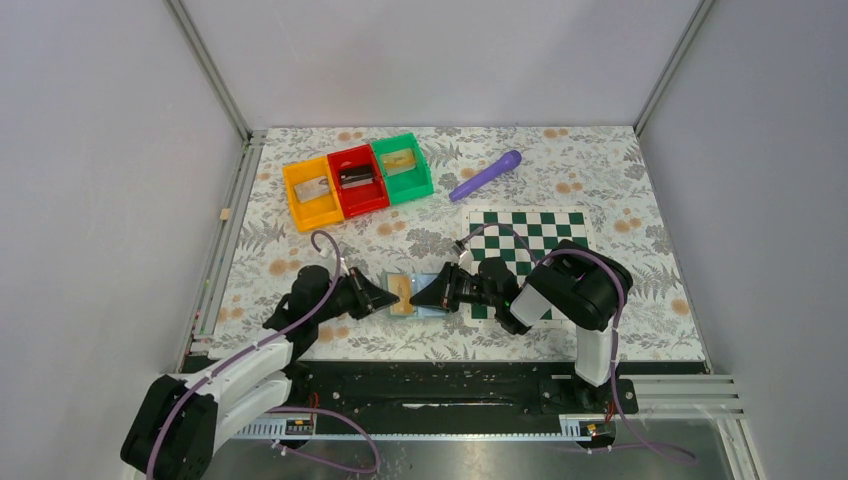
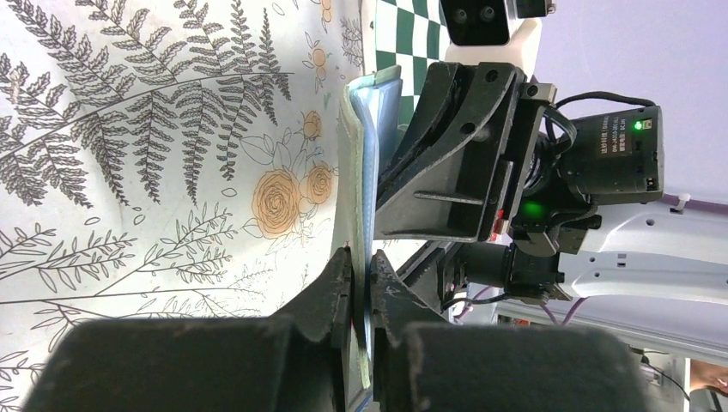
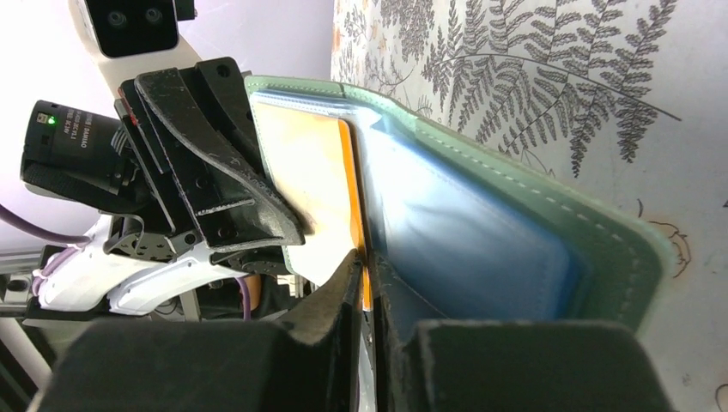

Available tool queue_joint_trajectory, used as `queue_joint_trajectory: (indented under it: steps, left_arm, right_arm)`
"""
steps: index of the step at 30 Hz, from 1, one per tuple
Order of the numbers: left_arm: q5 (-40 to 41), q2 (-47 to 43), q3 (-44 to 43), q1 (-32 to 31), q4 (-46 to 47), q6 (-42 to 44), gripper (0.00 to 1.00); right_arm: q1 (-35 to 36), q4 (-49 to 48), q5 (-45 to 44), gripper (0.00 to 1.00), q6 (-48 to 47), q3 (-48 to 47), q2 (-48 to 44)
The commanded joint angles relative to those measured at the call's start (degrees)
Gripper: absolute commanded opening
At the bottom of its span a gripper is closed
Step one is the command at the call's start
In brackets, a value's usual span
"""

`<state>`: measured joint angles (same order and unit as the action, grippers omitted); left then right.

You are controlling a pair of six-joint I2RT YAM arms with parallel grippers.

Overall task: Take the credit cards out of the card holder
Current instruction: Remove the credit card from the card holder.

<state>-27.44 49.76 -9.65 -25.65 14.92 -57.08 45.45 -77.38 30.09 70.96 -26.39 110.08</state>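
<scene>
The card holder (image 3: 481,232) is held spread open above the floral desk (image 1: 620,180), near its front edge and between the two arms, just left of the green-and-white chessboard (image 1: 535,232). Its teal-green stitched border frames a light-blue inner panel on one side. On the other side a tan credit card (image 3: 309,163) with an orange edge sits in the pocket beside the centre fold. The left end effector (image 2: 360,279) is clamped on the holder's outer edge, its fingers drawn together on the thin green-grey flap with almost no gap. The right end effector (image 3: 367,266) comes in from the opposite side, and its fingertips are pinched together on the orange edge of the credit card at the fold. In the overhead view the two black tips nearly meet over the holder, and a strip of yellowish card shows between them. At the back left of the desk three small open bins stand touching in a slanted row: an orange bin (image 1: 312,193) holding a greyish flat item, a red bin (image 1: 357,180) holding a dark item, and a green bin (image 1: 402,168) holding a tan flat piece. These contents are too small to name. A purple stick-shaped object (image 1: 485,175) lies on the desk just right of the green bin, above the chessboard.
</scene>
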Motion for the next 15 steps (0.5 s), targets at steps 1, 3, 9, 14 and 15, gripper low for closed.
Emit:
queue_joint_trajectory:
  steps: [1, 3, 9, 14, 15]
  left_arm:
    - [-5.11, 0.88, 1.16, 0.16, 9.82, -3.76, 0.0]
    - [-5.91, 1.54, 1.82, 0.85, 11.19, -5.23, 0.0]
    - [-9.33, 2.77, 0.59, 4.51, 7.22, -3.09, 0.07]
    - [-8.95, 0.75, 0.51, 7.05, 1.81, -1.1, 0.2]
    - [-8.85, 0.56, 0.47, 7.28, 1.19, -0.7, 0.2]
  right_arm:
    - [1.12, -6.86, 4.36, 0.08, 0.14, -1.4, -2.77]
    - [1.08, -6.77, 4.68, 0.0, -0.23, -1.33, -3.37]
    - [0.78, -6.85, 5.31, 0.0, -0.3, -1.05, -4.31]
    - [0.56, -6.74, 5.01, 0.0, 0.24, -1.02, -3.04]
    - [0.6, -6.83, 4.99, 0.0, 0.42, -1.2, -2.51]
